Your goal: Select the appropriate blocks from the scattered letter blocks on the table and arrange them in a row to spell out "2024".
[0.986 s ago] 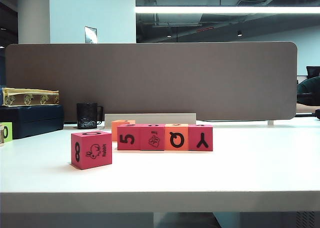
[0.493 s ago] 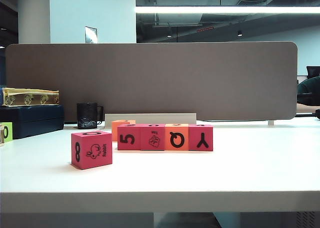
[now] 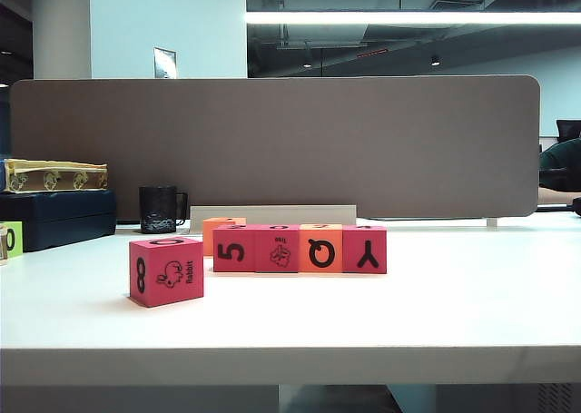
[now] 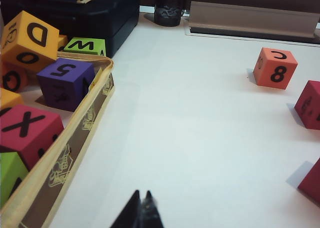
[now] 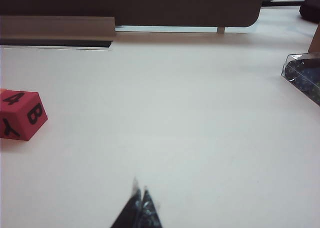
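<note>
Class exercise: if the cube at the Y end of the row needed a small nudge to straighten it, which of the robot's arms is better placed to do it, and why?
Probably the right. The right gripper, shut and empty, has the pink Y cube nearby in its wrist view. The left gripper, also shut, sits beside the tray of spare blocks, nearer the orange 8 cube.

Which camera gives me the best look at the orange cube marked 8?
The left wrist view: the orange cube marked 8 stands unobstructed, showing its 8 and another face. In the exterior view only its top left corner peeks out behind the four-block row. The right wrist view misses it entirely.
</note>
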Robot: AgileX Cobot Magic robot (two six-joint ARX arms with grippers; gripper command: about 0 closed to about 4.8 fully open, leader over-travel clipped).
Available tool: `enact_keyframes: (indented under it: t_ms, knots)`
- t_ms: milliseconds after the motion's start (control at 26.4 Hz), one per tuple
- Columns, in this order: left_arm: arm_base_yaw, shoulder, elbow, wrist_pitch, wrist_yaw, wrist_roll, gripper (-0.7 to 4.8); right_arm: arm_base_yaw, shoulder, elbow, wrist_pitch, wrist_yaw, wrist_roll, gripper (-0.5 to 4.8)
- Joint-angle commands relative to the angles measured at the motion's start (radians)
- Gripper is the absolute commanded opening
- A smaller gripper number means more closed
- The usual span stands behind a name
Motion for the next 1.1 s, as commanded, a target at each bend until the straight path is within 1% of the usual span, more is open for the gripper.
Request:
enact_keyframes:
  t_ms: [38,114,303,455,1100]
  knots:
    - [-0.001,0.000,0.002,-0.004,0.005,-0.001,-0.05,0.000,-0.033,-0.023,0.017,0.005,0.005,-0.04]
    - [-0.001,0.000,0.002,-0.004,0.005,-0.001,-0.05,0.000,-0.055,-0.040,0.018,0.005,0.006,-0.04]
    - [-0.001,0.000,0.002,-0.004,0.005,-0.001,-0.05,0.000,-0.114,-0.041,-0.093,0.091,0.008,-0.04]
    - [-0.001,0.000,0.002,-0.004,0.005,-0.001,-0.06,0.000,-0.159,-0.041,-0.174,0.097,0.008,-0.04]
    - [-0.001,0.000,0.002,-0.004,0.005,-0.001,-0.05,-0.002,-0.156,-0.041,-0.169,0.094,0.007,-0.04]
